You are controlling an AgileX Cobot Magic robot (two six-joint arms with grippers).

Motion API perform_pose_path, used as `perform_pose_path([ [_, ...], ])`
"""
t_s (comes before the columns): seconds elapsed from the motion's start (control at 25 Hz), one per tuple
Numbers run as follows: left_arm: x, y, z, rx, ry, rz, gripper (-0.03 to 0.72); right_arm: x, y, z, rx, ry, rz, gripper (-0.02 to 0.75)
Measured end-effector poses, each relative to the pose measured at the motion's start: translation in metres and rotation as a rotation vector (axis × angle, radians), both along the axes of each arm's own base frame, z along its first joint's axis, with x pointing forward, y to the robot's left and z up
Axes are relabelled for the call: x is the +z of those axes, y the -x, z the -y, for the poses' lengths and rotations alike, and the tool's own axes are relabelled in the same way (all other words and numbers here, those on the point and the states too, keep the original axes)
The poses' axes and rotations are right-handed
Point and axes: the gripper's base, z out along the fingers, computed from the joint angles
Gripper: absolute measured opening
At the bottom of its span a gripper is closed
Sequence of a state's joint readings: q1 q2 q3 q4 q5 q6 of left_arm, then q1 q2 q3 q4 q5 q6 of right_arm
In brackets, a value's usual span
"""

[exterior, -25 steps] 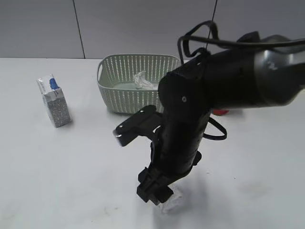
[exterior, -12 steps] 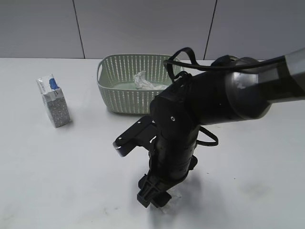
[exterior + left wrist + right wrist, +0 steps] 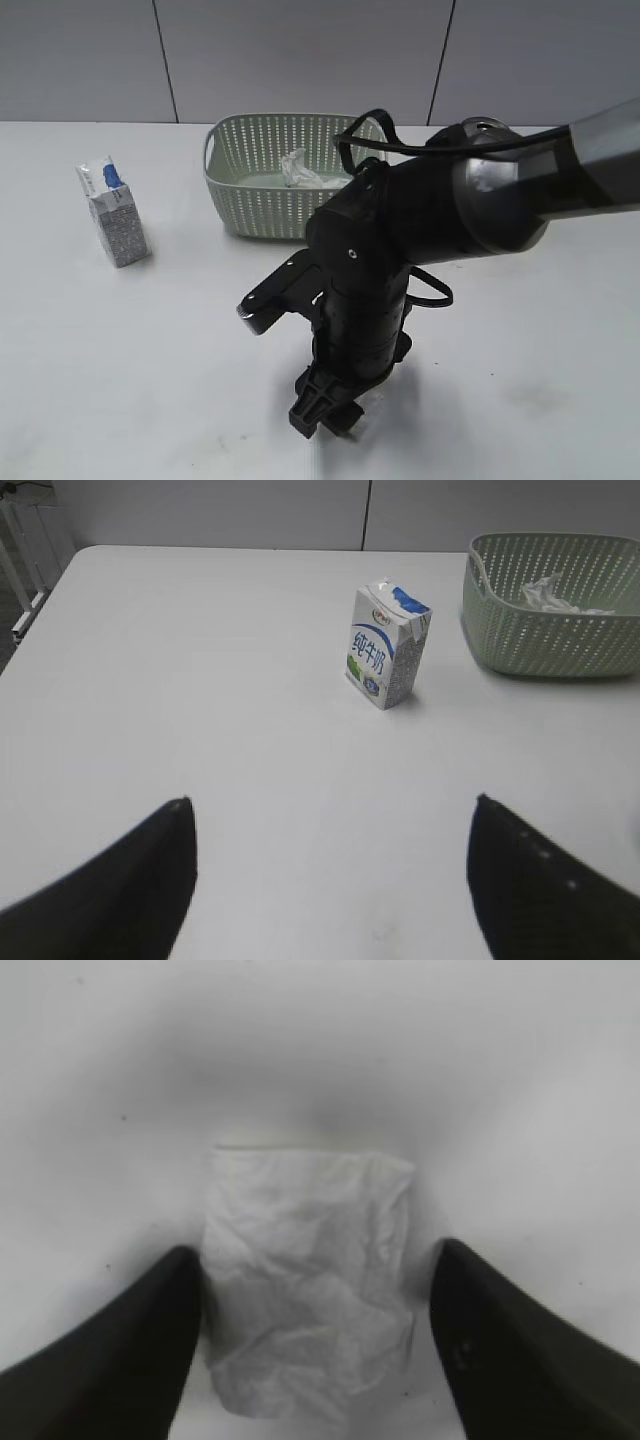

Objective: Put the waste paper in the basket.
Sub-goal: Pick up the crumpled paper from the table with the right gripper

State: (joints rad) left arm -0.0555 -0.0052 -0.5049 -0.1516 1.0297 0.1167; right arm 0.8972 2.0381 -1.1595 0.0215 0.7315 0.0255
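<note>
A squarish crumpled white paper wad (image 3: 308,1285) lies on the white table between the open fingers of my right gripper (image 3: 315,1290); the left finger touches its edge, the right finger stands just clear. In the exterior view the right gripper (image 3: 325,410) is low at the table's front, and only a sliver of the wad (image 3: 368,405) shows beside it. The pale green basket (image 3: 262,205) stands at the back with one paper wad (image 3: 300,168) inside; it also shows in the left wrist view (image 3: 555,630) with that wad (image 3: 548,592). My left gripper (image 3: 330,825) is open and empty above bare table.
A small white-and-blue carton (image 3: 113,212) stands at the left, also seen in the left wrist view (image 3: 388,645). Something red (image 3: 462,235) is hidden behind the right arm. The right arm's bulk hides the table's centre right.
The right arm has lowered and shifted slightly left, bringing its gripper down around the paper wad, which is now mostly hidden in the exterior view.
</note>
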Motion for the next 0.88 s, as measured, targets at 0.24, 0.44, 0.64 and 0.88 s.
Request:
perform_pose_path([
  [0.24, 0.000, 0.000, 0.000, 0.000, 0.000, 0.000, 0.603, 0.009, -0.006, -0.008, -0.003, 0.000, 0.001, 0.144],
  [0.44, 0.000, 0.000, 0.000, 0.000, 0.000, 0.000, 0.594, 0.034, -0.021, -0.027, -0.003, -0.061, 0.052, -0.005],
  [0.64, 0.000, 0.000, 0.000, 0.000, 0.000, 0.000, 0.592, 0.079, -0.047, -0.052, 0.033, -0.168, 0.208, -0.006],
  [0.88, 0.000, 0.000, 0.000, 0.000, 0.000, 0.000, 0.592, 0.132, -0.089, -0.061, 0.002, -0.289, 0.501, -0.006],
])
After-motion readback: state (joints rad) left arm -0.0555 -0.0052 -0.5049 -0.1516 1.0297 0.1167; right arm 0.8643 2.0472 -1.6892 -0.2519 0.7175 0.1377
